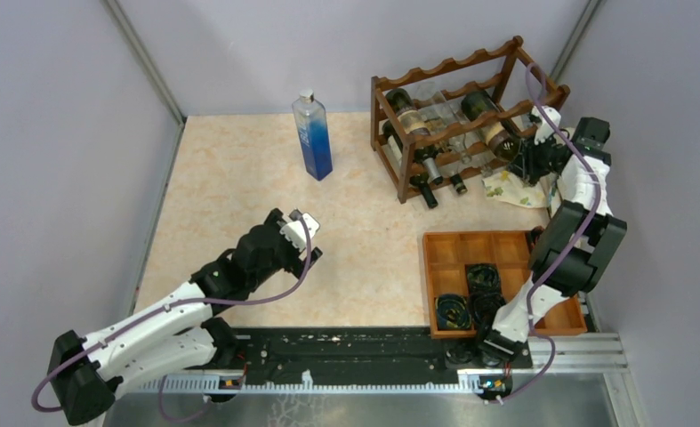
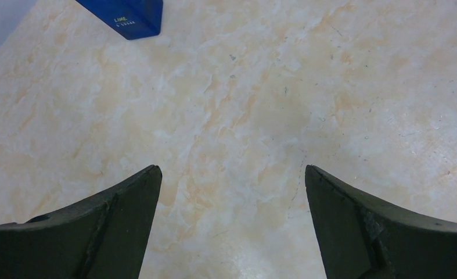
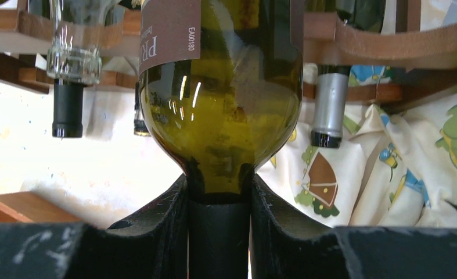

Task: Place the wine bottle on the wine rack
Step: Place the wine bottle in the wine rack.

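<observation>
Your right gripper (image 3: 219,185) is clamped on the dark-capped neck of the green wine bottle (image 3: 220,110), one finger pressed in on each side just below the shoulder. The bottle's body already lies across the scalloped rails of the wine rack (image 1: 453,64) at its right end, with the neck pointing out toward your arm. The placing looks close to done; what seems left is to seat the bottle and let go.

Before you open, make sure the glass is cradled in a scallop at both front and back. Lower the neck until the rails carry the weight, part the fingers only a little, then draw back straight along the bottle's axis so you don't drag it out.

Watch your flanks. A clear-glass neck (image 3: 68,107) hangs near on one side and a silver-capped neck (image 3: 328,104) on the other, with the printed cloth (image 3: 388,186) bunched beneath. The side wall (image 1: 666,133) is close to your arm, and the compartment tray (image 1: 457,253) lies on the way back.

Your left gripper (image 1: 300,233) hovers with its jaws wide apart over bare table (image 2: 243,87), well away from the rack, with the blue bottle (image 1: 313,138) upright ahead of it.
</observation>
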{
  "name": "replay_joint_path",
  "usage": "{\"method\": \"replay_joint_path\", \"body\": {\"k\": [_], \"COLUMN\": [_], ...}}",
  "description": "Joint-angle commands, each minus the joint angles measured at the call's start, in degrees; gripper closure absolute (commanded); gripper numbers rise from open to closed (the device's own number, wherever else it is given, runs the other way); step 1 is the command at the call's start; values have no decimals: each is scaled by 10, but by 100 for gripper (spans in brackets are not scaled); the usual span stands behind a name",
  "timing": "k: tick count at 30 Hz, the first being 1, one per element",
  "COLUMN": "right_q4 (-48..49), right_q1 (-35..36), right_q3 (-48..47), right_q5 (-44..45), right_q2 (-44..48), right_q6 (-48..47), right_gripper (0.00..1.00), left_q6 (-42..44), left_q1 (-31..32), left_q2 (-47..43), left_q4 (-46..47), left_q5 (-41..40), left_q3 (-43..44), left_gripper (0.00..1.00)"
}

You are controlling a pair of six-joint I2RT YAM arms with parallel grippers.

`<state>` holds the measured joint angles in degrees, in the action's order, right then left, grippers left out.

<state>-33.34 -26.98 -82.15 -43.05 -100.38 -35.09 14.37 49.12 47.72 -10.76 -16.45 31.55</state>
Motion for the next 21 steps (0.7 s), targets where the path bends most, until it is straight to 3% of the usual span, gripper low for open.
{"method": "replay_joint_path", "body": {"k": [1,21], "right_q4": [115,216], "right_q1": [15,58], "right_q3": [-57,-57], "right_q5": [-18,5], "right_q2": [-2,-26], "right_q6": [37,101], "right_gripper": [100,100], "left_q6": [12,15], "left_q1": [-2,-2], "left_q2": [5,22], "left_q4": [15,14], "left_q5": [-7,-8], "left_q3": [-8,-10], "left_gripper": [1,1]}}
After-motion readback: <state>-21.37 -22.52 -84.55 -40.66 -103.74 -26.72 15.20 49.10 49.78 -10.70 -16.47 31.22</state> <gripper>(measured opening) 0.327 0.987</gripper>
